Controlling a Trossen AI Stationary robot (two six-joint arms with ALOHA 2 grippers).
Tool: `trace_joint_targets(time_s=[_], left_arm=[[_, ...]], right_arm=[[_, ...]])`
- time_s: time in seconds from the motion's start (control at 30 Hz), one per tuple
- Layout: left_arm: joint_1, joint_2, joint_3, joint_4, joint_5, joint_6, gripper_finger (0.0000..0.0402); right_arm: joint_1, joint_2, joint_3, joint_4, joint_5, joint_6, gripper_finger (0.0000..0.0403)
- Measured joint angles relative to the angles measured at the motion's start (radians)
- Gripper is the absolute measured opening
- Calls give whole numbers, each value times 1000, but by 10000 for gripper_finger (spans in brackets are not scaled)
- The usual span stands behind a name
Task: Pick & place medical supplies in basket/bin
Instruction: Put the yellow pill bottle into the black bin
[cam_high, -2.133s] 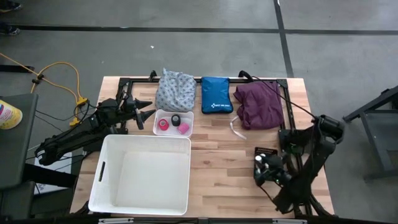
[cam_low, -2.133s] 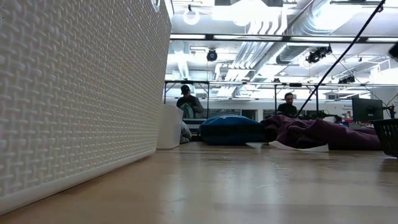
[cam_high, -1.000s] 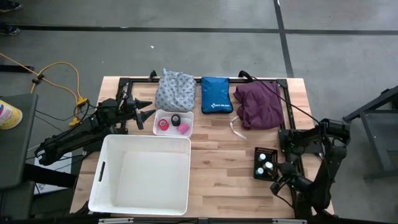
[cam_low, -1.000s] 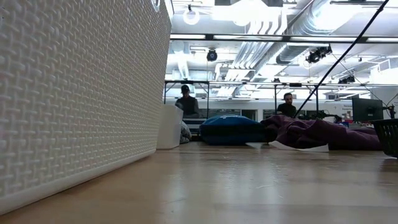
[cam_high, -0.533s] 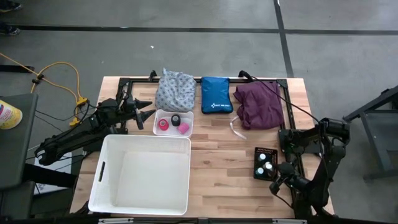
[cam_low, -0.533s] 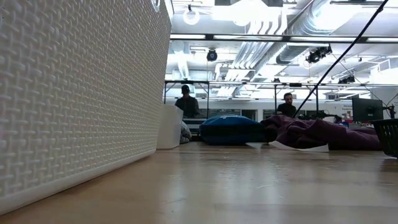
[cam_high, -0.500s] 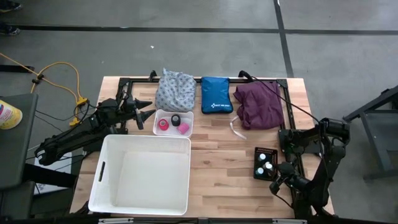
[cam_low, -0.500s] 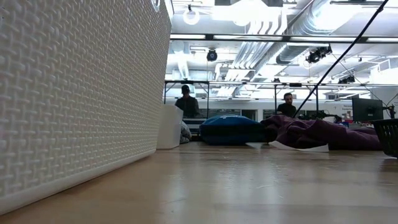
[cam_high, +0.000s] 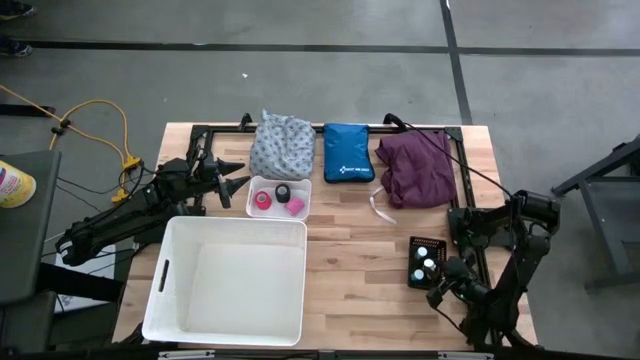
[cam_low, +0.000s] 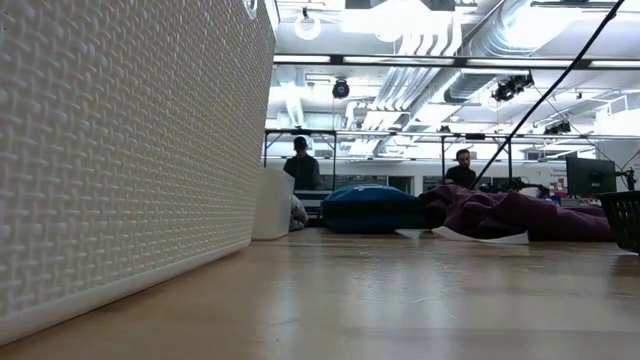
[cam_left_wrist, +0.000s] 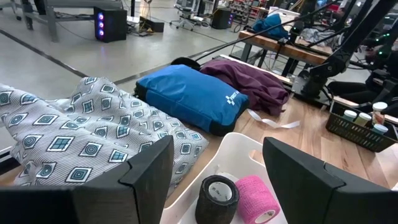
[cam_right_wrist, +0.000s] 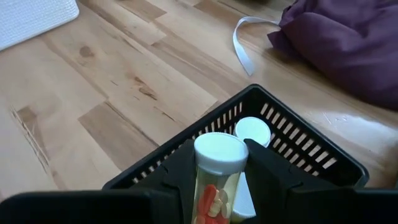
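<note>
While the right gripper (cam_right_wrist: 219, 186) hangs over the near edge of the small black basket (cam_right_wrist: 298, 152), its two dark fingers (cam_right_wrist: 180, 171) are clamped on a white-capped vial (cam_right_wrist: 217, 171) with orange contents, the cap standing upright between them. Just beyond the fingertips, inside the basket, a second white cap (cam_right_wrist: 252, 131) shows, touching or nearly touching the held vial. Farther past the fingers lie a loose white strip (cam_right_wrist: 241, 43) on the wood and the purple cloth (cam_right_wrist: 348, 43). From above, the same gripper (cam_high: 440, 283) sits at the basket's (cam_high: 424, 262) near right corner, where white-capped vials (cam_high: 424, 260) show.

The left gripper (cam_left_wrist: 217, 171) waits at the table's left edge with its fingers (cam_left_wrist: 149, 168) apart and nothing between them. Directly ahead of the fingertips stands a small white tray (cam_left_wrist: 233, 149) holding a black tape roll (cam_left_wrist: 217, 196) and a pink tape roll (cam_left_wrist: 255, 198), the two touching. Beyond one finger lies the grey-white patterned cloth (cam_left_wrist: 81, 130); past the tray lies the blue pouch (cam_left_wrist: 189, 96), and beyond that the purple cloth (cam_left_wrist: 245, 78).

In the high view the large white bin (cam_high: 228, 280) sits just beside the left gripper (cam_high: 232, 178), touching the tray's (cam_high: 300, 196) near edge. On the wooden table (cam_high: 360, 270) the patterned cloth (cam_high: 282, 145), blue pouch (cam_high: 348, 152) and purple cloth (cam_high: 418, 168) lie in a row along the far edge.
</note>
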Motion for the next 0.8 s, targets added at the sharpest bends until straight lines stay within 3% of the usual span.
trace_joint_targets(time_s=[0.8], left_arm=[[0,0,0,0,0,0,240]], right_arm=[[-45,-1,2,100,-63,-8,109]])
